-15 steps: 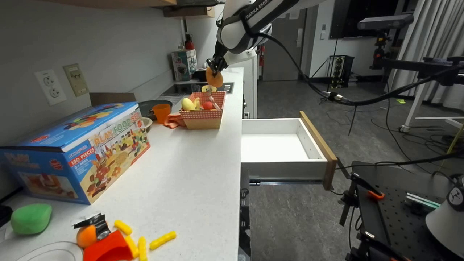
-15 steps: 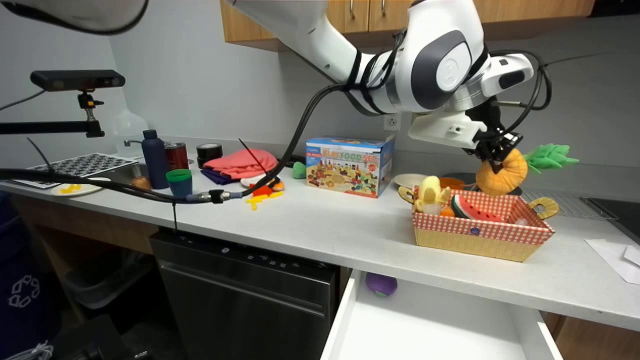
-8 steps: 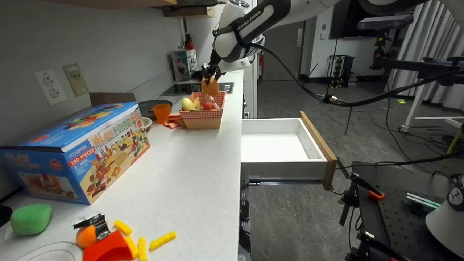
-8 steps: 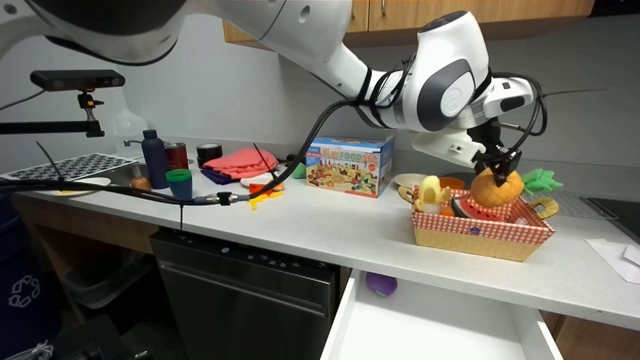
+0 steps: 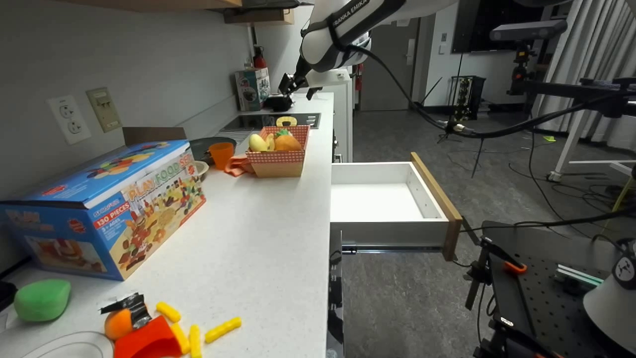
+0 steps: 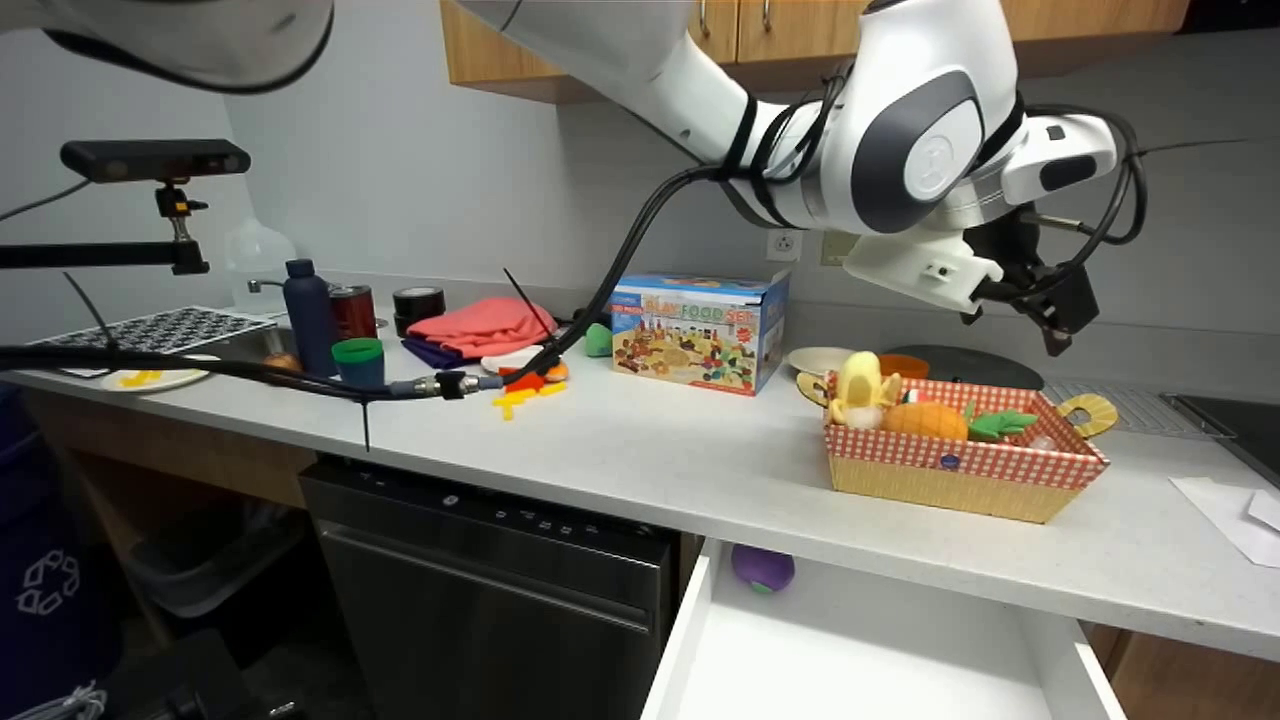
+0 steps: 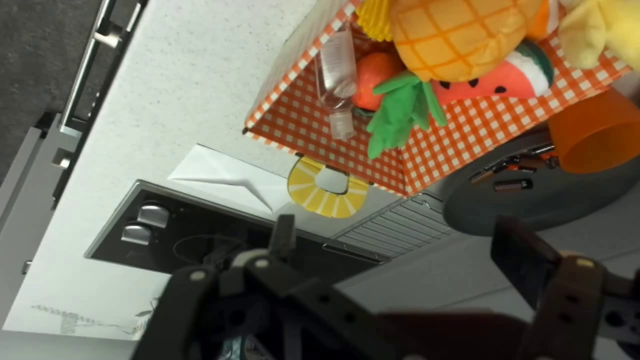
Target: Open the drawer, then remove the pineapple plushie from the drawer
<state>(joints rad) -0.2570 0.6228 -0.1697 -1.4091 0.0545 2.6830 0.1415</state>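
The pineapple plushie (image 6: 927, 420), orange-yellow with green leaves, lies on its side in the red-checked basket (image 6: 930, 490) on the counter. In the wrist view the plushie (image 7: 460, 37) rests at the top, over a watermelon toy. My gripper (image 7: 393, 224) has its fingers spread wide with nothing between them. In an exterior view the gripper (image 5: 297, 93) hangs above and beyond the basket, apart from the plushie. Below the counter, the drawer (image 5: 382, 205) stands pulled out. A purple toy (image 6: 762, 567) sits at the drawer's back corner.
Beside the basket are an orange cup (image 7: 597, 130), a dark pan (image 7: 500, 210) and a wire rack (image 7: 390, 220). A stovetop (image 7: 215, 240) lies past it. The play food box (image 5: 114, 209) stands against the wall. Wooden cabinets (image 6: 1080, 35) hang overhead.
My gripper lowered the pineapple plushie into the basket and let go of it. The jaws opened, and the arm rose clear. The plushie now lies sideways in the basket.
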